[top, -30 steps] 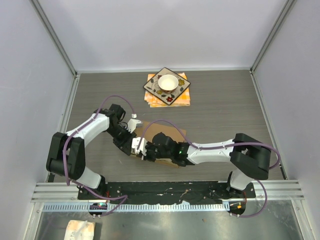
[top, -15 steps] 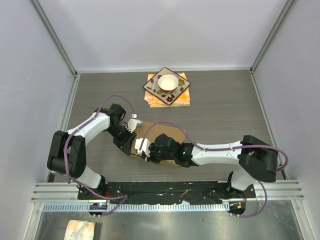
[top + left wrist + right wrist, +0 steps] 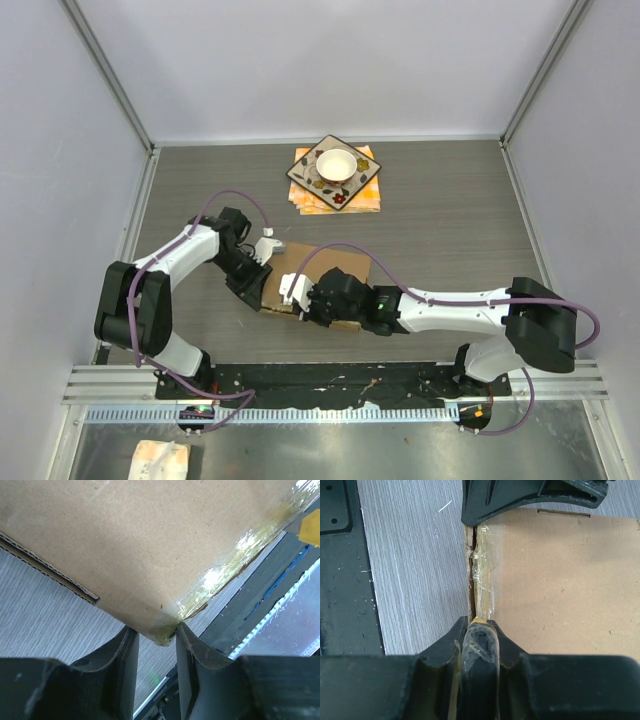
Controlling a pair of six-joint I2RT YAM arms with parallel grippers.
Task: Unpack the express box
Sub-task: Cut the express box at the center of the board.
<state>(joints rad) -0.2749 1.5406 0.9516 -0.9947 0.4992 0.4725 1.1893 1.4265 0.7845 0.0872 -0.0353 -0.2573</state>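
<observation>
The express box (image 3: 320,260) lies flat on the table (image 3: 450,220), caught between the two pincers, with one corner of it wedged between the fingertips of the left pincer (image 3: 152,630). That pincer is narrowed onto the cardboard, a finger (image 3: 125,650) on each side of the corner, and appears to steady the box.

The right pincer (image 3: 477,627) is clamped on a dark cutter (image 3: 479,650) whose yellowish tip sits partway along the clear tape (image 3: 484,570) sealing the box edge. The taped seam runs straight ahead of its fingertips to the left pincer at the far end.

As a judgement, the task is early. The tape looks wrinkled and a dark gap shows beside it, but whether it is cut through cannot be told. No flap is lifted and nothing is out. Slitting the seam, opening the flaps and emptying the box remain.

Well beyond both pincers, toward the far wall, a patterned plate (image 3: 318,185) with a white bowl (image 3: 336,165) rests on an orange cloth (image 3: 365,200), clear of the work. The left pincer at the seam's end is what the blade could run into.
</observation>
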